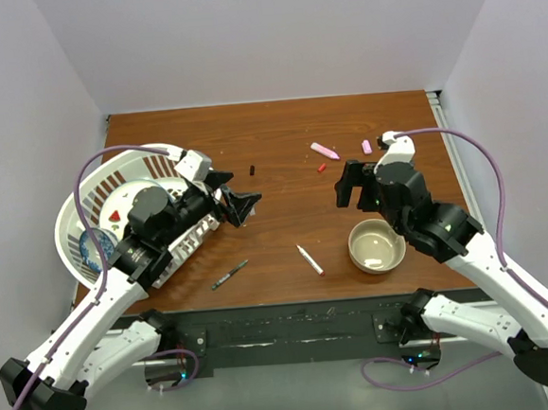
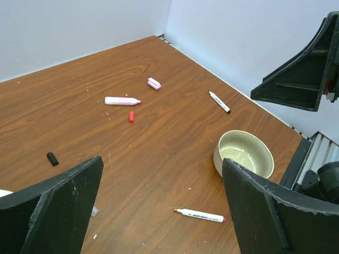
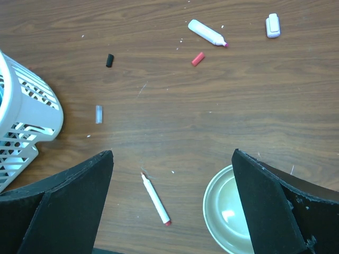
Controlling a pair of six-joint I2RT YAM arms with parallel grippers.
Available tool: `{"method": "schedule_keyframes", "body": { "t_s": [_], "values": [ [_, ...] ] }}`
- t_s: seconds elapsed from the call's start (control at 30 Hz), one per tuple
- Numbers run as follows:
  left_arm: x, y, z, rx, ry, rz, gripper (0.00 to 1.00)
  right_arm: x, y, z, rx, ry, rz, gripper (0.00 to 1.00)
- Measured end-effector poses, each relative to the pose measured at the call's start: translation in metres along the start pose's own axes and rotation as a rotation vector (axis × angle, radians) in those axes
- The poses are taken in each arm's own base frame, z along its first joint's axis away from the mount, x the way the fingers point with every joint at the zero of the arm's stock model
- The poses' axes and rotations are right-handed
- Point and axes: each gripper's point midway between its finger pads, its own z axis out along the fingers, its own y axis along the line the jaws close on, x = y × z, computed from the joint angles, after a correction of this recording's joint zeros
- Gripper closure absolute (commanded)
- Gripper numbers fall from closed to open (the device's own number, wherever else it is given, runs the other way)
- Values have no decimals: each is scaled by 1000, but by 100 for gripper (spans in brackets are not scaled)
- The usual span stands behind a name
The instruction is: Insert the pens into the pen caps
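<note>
Both claws wide and empty above the table (image 1: 278,129); no pen capped yet.

Left claw (image 1: 238,194) and right claw (image 1: 353,182) hold nothing. The pink marker (image 1: 324,151), pink cap (image 1: 366,146) and red cap (image 1: 321,167) lie close together far-centre, the black cap (image 1: 252,170) apart to their left, a white pen (image 1: 309,259) beside the bowl (image 1: 377,245), and the grey pen (image 1: 229,275) near the basket (image 1: 113,208). Pens are likely light, stiff, slick and prone to roll, so pinch mid-barrel. Caps are tiny; grip their sides and keep the mouth free. The left wrist view shows a second white pen (image 2: 219,101) beyond the bowl, hidden by the right arm from above.
</note>
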Motion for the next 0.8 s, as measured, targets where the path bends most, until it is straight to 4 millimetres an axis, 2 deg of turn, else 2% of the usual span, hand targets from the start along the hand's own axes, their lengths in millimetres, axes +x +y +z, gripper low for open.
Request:
{"method": "schedule_keyframes", "body": {
  "t_s": [0.17,0.3,0.43,0.53,0.6,0.67,0.7,0.8],
  "values": [
    [-2,-1,-1,2,-6,2,0,-4,-1,-2,-2,-15,2,1],
    [-2,-1,-1,0,-6,2,0,-12,-10,-2,43,-58,-31,3],
    [-2,-1,-1,0,-6,2,0,-12,-37,22,218,-39,-124,9],
    [-2,-1,-1,0,-6,2,0,-13,-76,55,377,31,-135,18],
    [-2,0,-1,-1,-5,1,0,-5,-116,74,490,101,-116,27],
    [-1,0,-1,0,-5,1,1,9,-148,86,569,182,-98,33],
    [-1,0,-1,-1,-5,1,1,9,-166,87,609,195,-73,38],
    [-1,0,-1,0,-4,1,1,21,-201,94,684,266,-27,43]
  ]
}}
